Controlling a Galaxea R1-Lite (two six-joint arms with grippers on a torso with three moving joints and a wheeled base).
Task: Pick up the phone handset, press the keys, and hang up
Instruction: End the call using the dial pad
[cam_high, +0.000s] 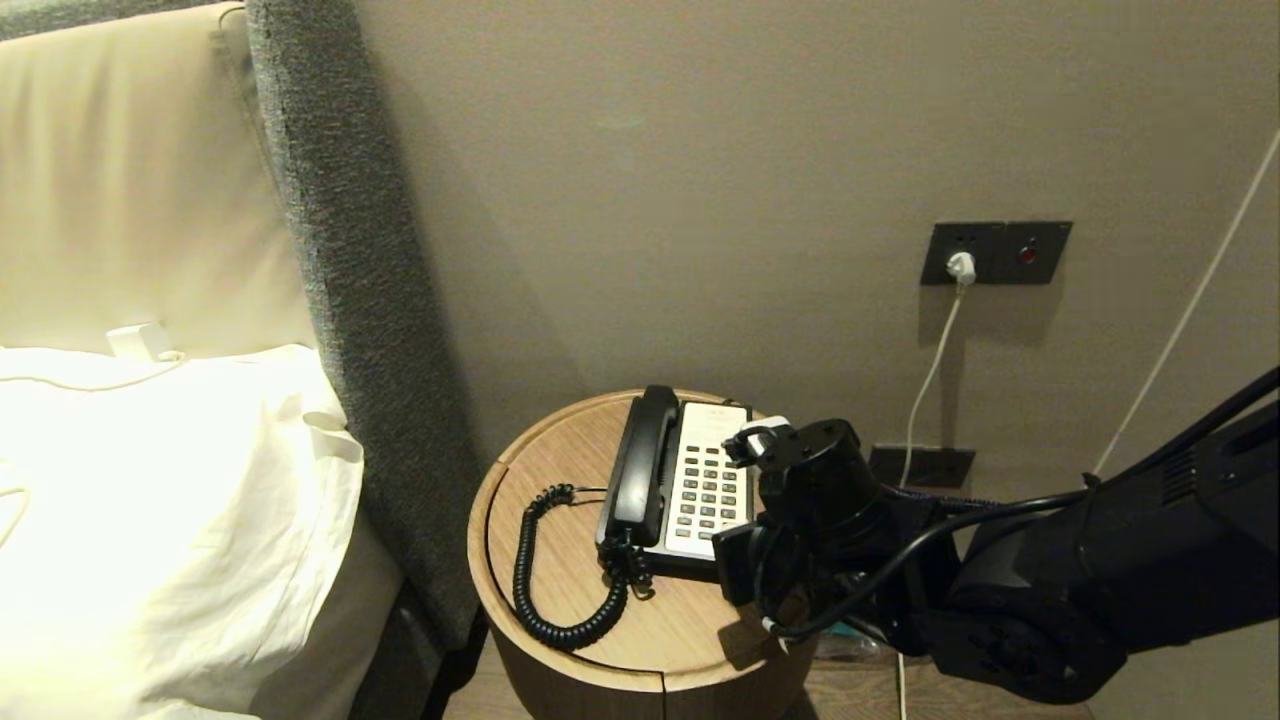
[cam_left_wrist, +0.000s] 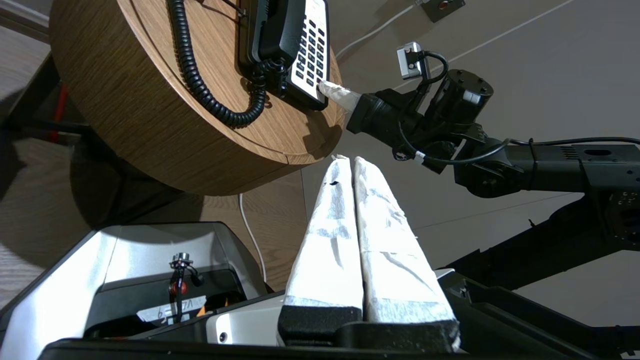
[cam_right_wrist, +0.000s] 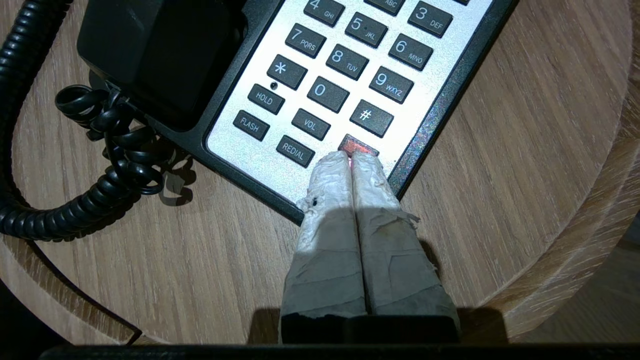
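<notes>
The right gripper has its taped fingers pressed together, tips on the red key at the near corner of the keys. The handset lies in its cradle just beyond the fingers, beside the keypad. If the tips slide off sideways they could catch the neighbouring key or shove the phone across the smooth round wooden table. The left gripper hangs higher than the table top, fingers together, empty. Bed and wall socket close by.
</notes>
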